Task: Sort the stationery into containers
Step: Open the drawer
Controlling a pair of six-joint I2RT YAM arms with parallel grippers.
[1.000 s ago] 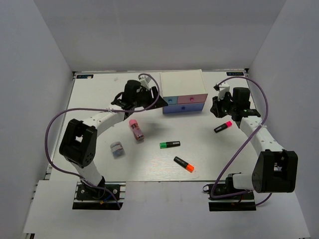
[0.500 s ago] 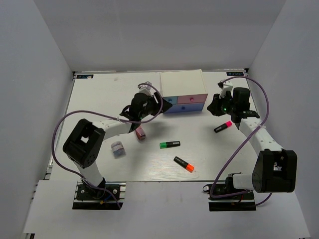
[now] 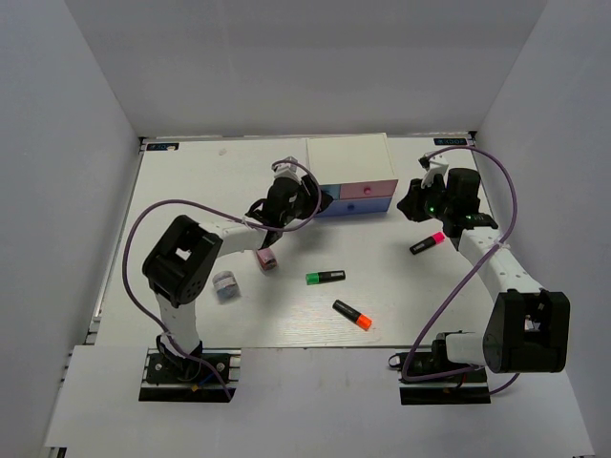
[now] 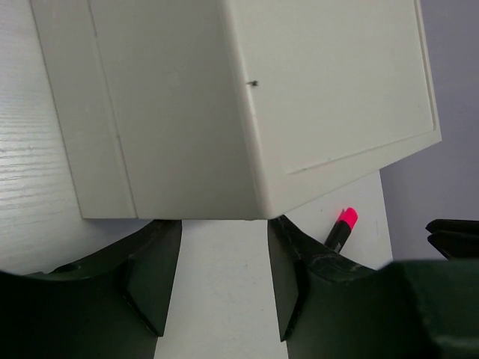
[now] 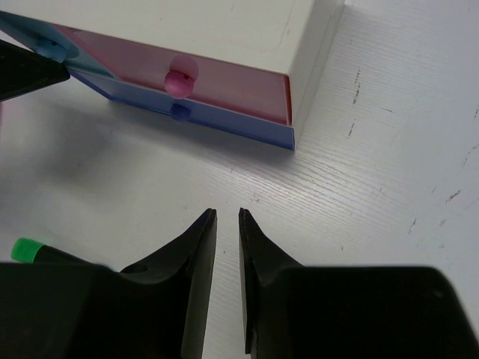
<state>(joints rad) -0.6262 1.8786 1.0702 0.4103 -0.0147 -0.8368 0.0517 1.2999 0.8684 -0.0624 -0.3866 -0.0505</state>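
Note:
The white drawer box (image 3: 348, 162) stands at the back middle, with a light-blue, a pink (image 5: 224, 86) and a wide blue-violet drawer. My left gripper (image 3: 320, 197) is open at the box's front left corner, its fingertips (image 4: 166, 228) at the light-blue drawer's knob, holding nothing. My right gripper (image 3: 407, 204) is nearly shut and empty, low over the table right of the box (image 5: 227, 213). The pink-capped highlighter (image 3: 428, 243) lies below it. The green (image 3: 325, 278) and orange (image 3: 352, 315) highlighters lie mid-table. The pink oblong item (image 3: 265, 259) and the grey-blue piece (image 3: 223, 285) lie left.
The pink knob (image 5: 182, 75) and the blue-violet knob (image 5: 179, 112) face my right wrist camera; all drawers look closed. A purple cable (image 3: 153, 219) loops off my left arm. Grey walls surround the white table (image 3: 191, 181).
My left arm has lowered its gripper a little at the box's front left corner. My right gripper has barely moved.

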